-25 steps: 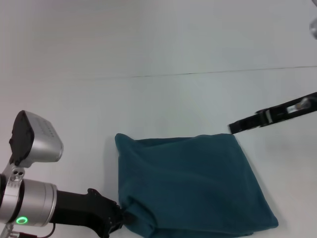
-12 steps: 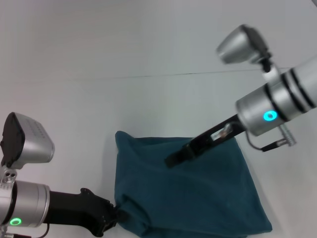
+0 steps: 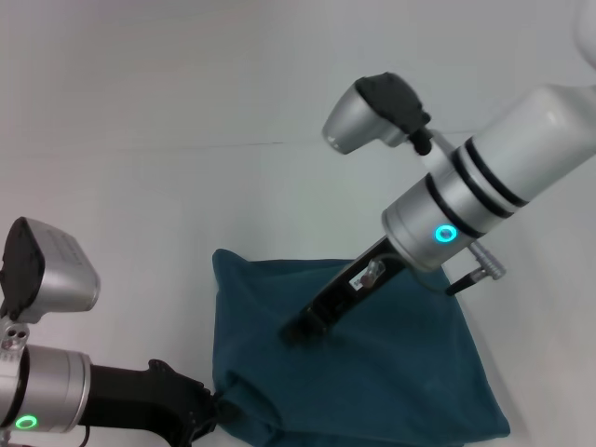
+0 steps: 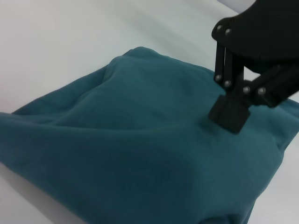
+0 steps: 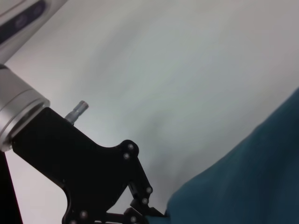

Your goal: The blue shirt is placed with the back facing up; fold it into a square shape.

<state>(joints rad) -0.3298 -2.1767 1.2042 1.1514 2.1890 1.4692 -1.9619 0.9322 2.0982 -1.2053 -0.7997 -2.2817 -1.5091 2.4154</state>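
I see the blue shirt folded squarish on the bench, no clear long axis. Left hand pinches its near-left corner; right hand, seemingly pressed together, hovers above mid-cloth, clearest from the left wrist.

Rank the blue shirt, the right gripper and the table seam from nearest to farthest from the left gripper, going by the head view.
1. blue shirt: its near left corner is bunched right at the left gripper.
2. right gripper: fingertips above the middle of the shirt, farther in and to the right.
3. table seam: the thin line across the far side, beyond the shirt.
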